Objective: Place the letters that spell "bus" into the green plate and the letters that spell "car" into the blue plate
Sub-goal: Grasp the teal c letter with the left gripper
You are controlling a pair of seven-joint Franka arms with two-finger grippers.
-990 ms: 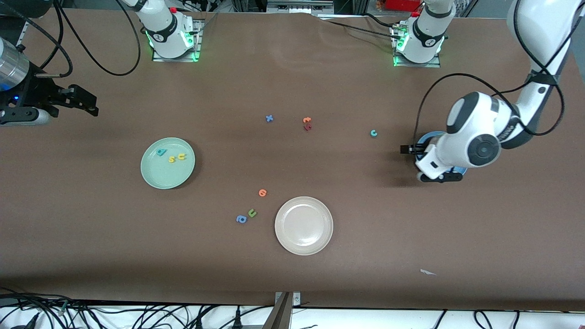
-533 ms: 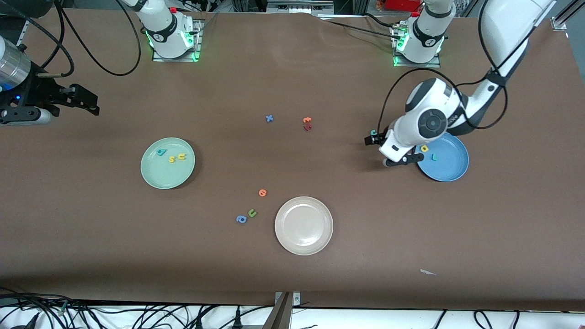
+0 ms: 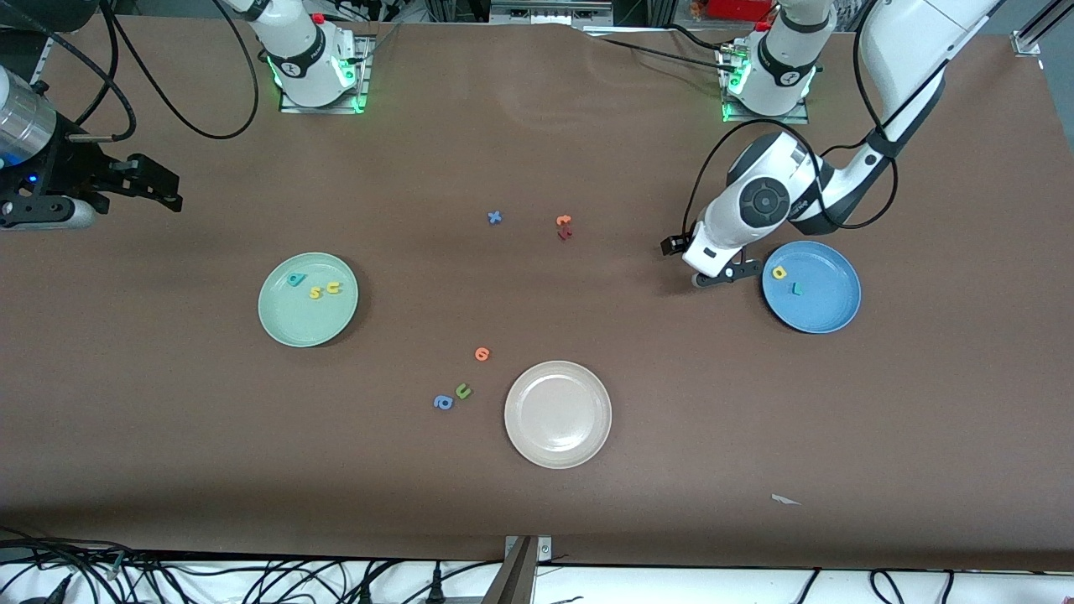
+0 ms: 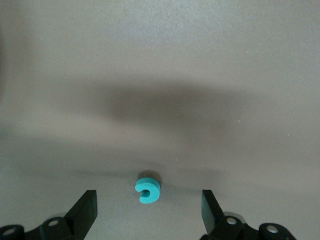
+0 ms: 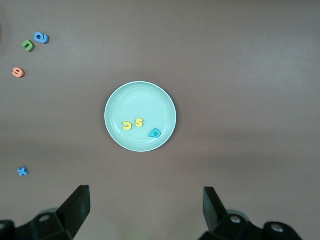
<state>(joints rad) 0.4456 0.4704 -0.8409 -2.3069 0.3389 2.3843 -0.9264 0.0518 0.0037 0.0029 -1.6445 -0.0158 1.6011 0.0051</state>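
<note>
Blue plate (image 3: 826, 306), glossy shallow round, sits nr desk's left-arm end w/ yellow "a" (image 3: 779, 272) + thin teal "l" (image 3: 797, 288) in it. Left gripper (image 4: 149, 210) hangs spread, empty; tiny foam teal "c" (image 4: 148, 189) lies on matte brown desk (image 3: 671, 403) centred btwn its fingers. Right gripper (image 5: 145, 210) waits spread over green plate (image 5: 117, 100), "b","u","s" inside.

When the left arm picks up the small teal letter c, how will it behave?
The teal c looks tiny and foam-like, so probably very light and slightly squashy. It lies flat on the table, so rolling seems unlikely. Between the open left end effector fingers it might twist or slip.
</note>
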